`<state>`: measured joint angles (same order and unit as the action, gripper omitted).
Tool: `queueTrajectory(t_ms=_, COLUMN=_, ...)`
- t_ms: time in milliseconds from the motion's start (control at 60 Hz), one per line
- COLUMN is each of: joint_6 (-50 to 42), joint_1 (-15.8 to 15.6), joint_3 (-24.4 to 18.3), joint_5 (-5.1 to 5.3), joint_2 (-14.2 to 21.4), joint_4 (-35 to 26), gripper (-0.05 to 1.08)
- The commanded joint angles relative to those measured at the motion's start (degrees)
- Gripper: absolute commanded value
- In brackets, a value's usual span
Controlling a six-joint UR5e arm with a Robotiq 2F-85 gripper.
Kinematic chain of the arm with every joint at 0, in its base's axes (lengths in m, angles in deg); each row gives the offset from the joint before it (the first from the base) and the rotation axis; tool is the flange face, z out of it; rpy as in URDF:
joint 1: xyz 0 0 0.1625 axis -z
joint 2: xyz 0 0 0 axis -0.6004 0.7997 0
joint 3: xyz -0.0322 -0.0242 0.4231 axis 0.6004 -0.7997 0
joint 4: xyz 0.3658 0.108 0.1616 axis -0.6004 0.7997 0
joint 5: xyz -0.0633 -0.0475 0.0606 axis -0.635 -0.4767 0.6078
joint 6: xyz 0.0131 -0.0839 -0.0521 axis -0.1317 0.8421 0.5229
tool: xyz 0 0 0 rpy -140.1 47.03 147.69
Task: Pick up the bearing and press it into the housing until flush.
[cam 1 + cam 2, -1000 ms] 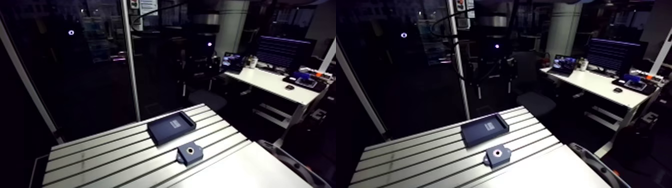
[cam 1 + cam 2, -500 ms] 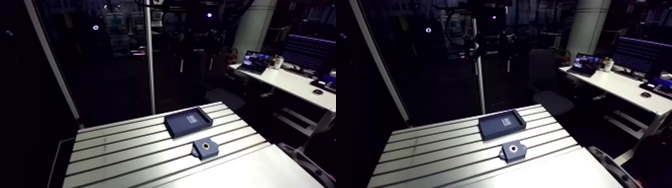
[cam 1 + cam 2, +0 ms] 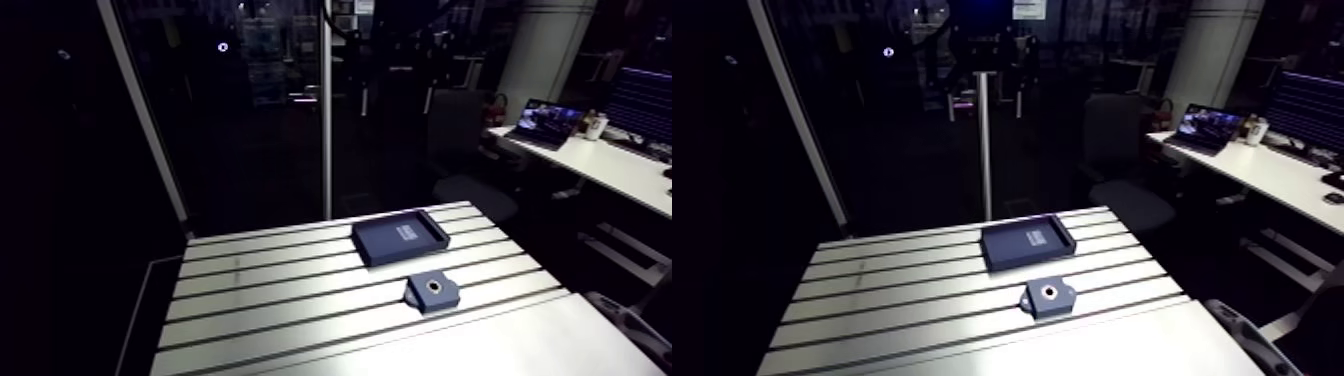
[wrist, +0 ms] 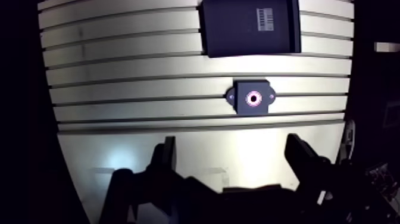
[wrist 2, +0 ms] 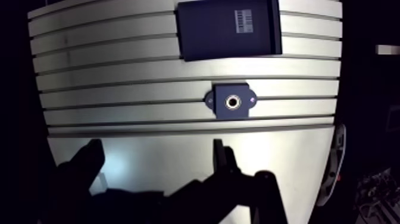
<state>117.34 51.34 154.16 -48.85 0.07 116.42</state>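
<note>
My tool (image 4: 231,145) hangs wide and empty, with the housing (image 4: 252,98) just ahead on the worktop (image 4: 119,77) and a dark tray (image 4: 238,27) beyond. I can pick out the bearing from here, seated in the housing's bore.

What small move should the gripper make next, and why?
Probably lower the gripper toward the housing, ahead of it. Its fingers stand apart and empty, above the table; the only ring visible sits in the housing's bore, and the tray beyond shows only a label.

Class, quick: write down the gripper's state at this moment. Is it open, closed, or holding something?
Gripper: open, fingers wide apart, holding nothing.
</note>
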Motion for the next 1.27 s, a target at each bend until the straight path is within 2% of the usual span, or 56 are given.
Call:
queueTrajectory(t_ms=17, joint_6=-2.43, joint_1=-3.02, joint_3=-0.81, joint_5=-0.87, joint_2=-1.40, joint_4=-0.26, gripper=0.01)
queueTrajectory(t_ms=300, joint_6=-4.64, joint_1=-6.50, joint_3=-2.48, joint_5=-0.72, joint_2=-2.92, joint_4=-0.09, gripper=0.01)
queueTrajectory(t_ms=383, joint_6=-4.93, joint_1=-6.61, joint_3=-2.59, joint_5=-0.19, joint_2=-2.94, joint_4=-0.16, gripper=0.01)
queueTrajectory(t_ms=617, joint_6=-4.94, joint_1=-6.71, joint_3=-2.50, joint_5=0.16, joint_2=-2.93, joint_4=-0.16, gripper=0.01)
queueTrajectory(t_ms=1267, joint_6=-4.94, joint_1=-7.32, joint_3=-2.24, joint_5=0.19, joint_2=-3.54, joint_4=-0.08, gripper=0.01)
